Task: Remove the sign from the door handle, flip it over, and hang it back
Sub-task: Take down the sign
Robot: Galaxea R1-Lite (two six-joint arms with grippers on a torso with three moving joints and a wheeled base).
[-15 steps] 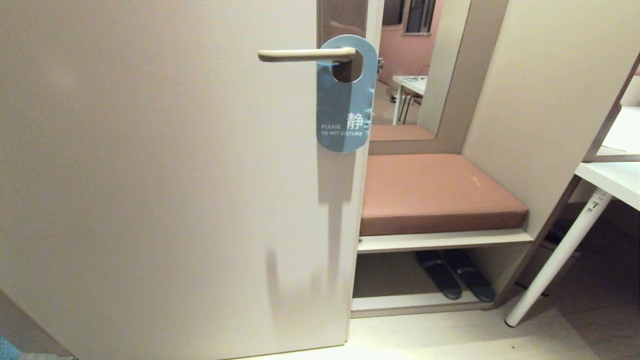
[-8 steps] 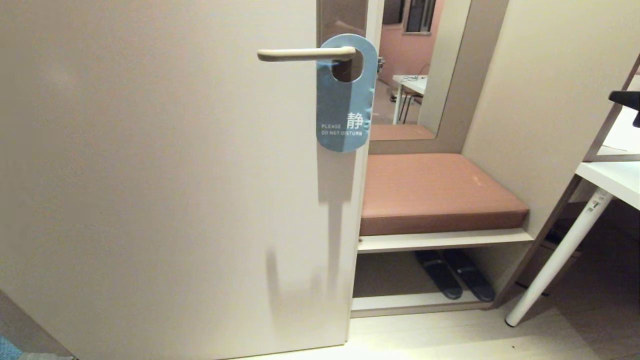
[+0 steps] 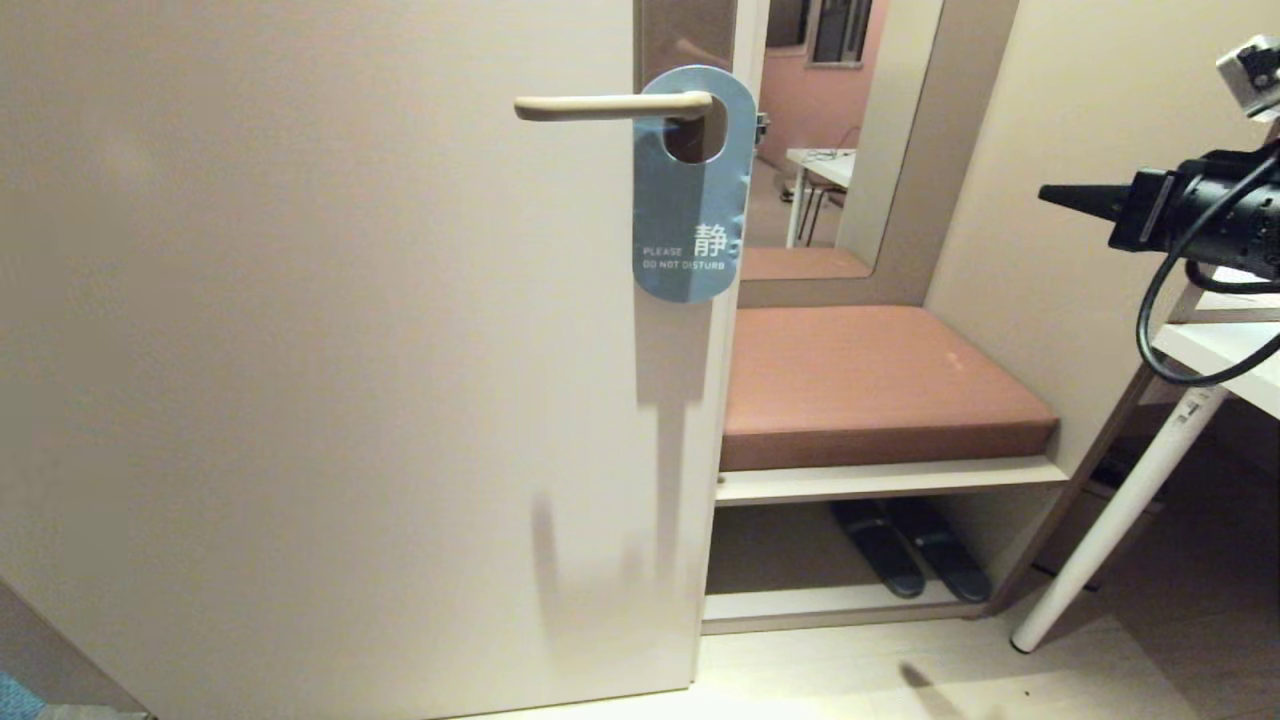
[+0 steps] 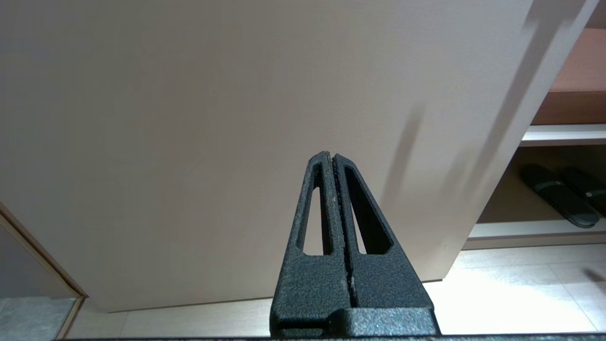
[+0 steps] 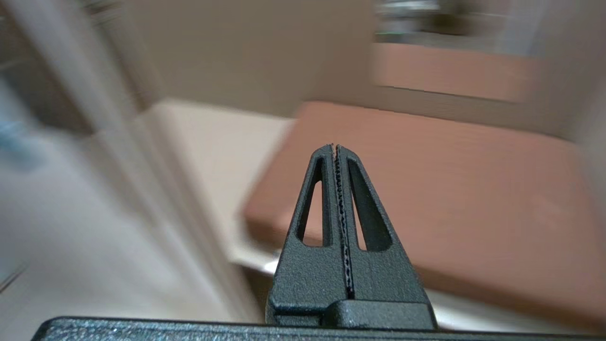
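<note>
The sign (image 3: 690, 215) hangs blue side out, reading "PLEASE DO NOT DISTURB", from the cream door handle (image 3: 600, 106) near the door's right edge. My right gripper (image 3: 1048, 194) reaches in from the right at about handle height, shut and empty, pointing left and well apart from the sign. In the right wrist view it (image 5: 334, 147) points over the brown bench cushion (image 5: 450, 180). My left gripper (image 4: 330, 154) is shut and empty, low down, facing the lower part of the door (image 4: 213, 118); it does not show in the head view.
Right of the door stands a bench with a brown cushion (image 3: 870, 385) under a mirror (image 3: 835, 130), with dark slippers (image 3: 905, 560) on the shelf below. A white table (image 3: 1225, 360) with a slanted leg (image 3: 1120, 520) sits at the far right. Pale floor (image 3: 900, 680) lies in front.
My right arm has moved into the head view from the right edge and stretched leftward towards the door. The sign, handle and left gripper have not moved.
</note>
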